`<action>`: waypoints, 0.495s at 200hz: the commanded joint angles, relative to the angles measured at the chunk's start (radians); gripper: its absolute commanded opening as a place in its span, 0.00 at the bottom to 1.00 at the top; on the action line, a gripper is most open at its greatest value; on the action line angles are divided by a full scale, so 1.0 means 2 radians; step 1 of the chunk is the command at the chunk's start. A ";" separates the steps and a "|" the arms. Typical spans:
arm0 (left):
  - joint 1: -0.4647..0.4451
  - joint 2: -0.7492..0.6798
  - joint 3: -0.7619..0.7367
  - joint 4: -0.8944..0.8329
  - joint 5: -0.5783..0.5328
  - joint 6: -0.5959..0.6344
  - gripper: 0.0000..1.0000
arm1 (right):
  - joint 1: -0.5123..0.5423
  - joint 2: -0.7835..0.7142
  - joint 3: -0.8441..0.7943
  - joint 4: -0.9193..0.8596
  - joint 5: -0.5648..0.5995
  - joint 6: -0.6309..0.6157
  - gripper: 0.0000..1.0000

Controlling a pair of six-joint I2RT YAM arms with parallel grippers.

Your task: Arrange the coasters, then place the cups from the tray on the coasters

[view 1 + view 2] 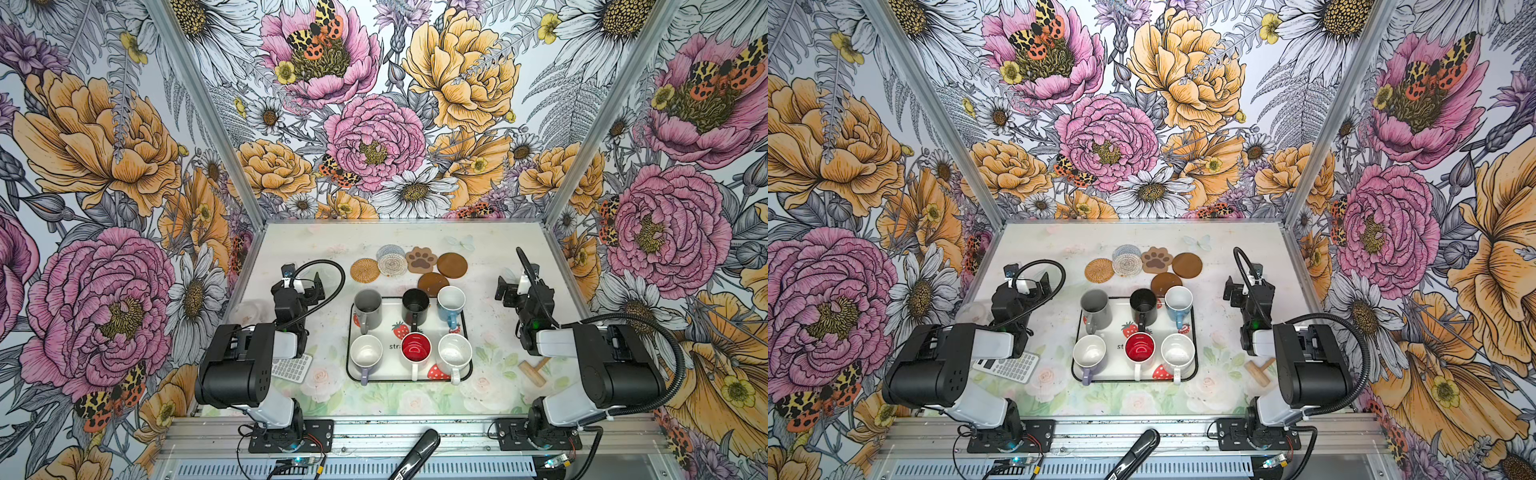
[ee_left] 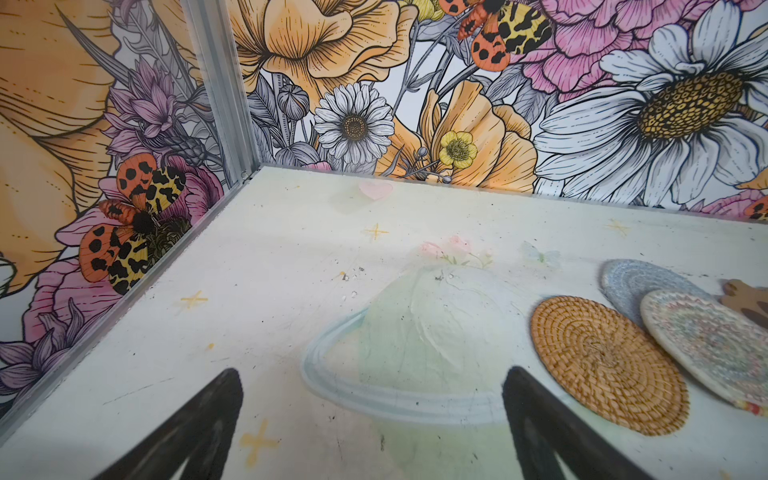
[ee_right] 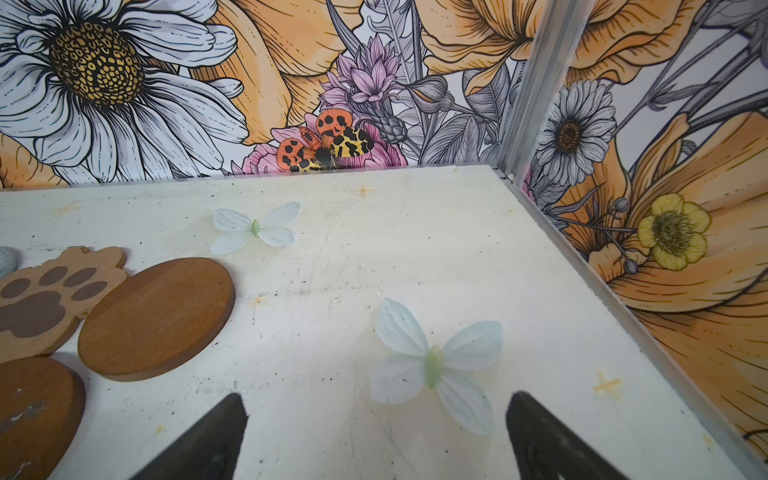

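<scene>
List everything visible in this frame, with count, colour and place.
Coasters: six, tan woven, pale multicoloured woven, grey-blue, brown paw, two brown discs; clustered behind the tray, some overlapping.
Cups: six, grey, black, light blue, lavender, red-lined white, speckled white; upright on the tray.
Tray: one, white with strawberries, table centre.
Calculator: one, white, left of tray.
Wooden mallet: one, tan, right of tray.
Black handle: one, front rail.
Left gripper: open, empty, left of coasters.
Right gripper: open, empty, right of coasters.
</scene>
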 commanded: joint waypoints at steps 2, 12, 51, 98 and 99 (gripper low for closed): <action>-0.002 -0.001 0.005 0.000 0.003 0.007 0.99 | 0.004 0.002 0.010 0.005 0.008 -0.009 1.00; -0.002 -0.001 0.005 0.001 0.003 0.007 0.99 | 0.003 0.002 0.009 0.005 0.008 -0.009 1.00; -0.003 -0.002 0.005 0.001 0.001 0.008 0.99 | 0.003 0.002 0.010 0.005 0.008 -0.008 1.00; -0.003 -0.001 0.005 0.000 0.001 0.008 0.99 | 0.003 0.003 0.010 0.005 0.008 -0.009 0.99; -0.003 -0.001 0.005 0.000 0.000 0.008 0.99 | 0.003 0.003 0.010 0.005 0.008 -0.008 0.99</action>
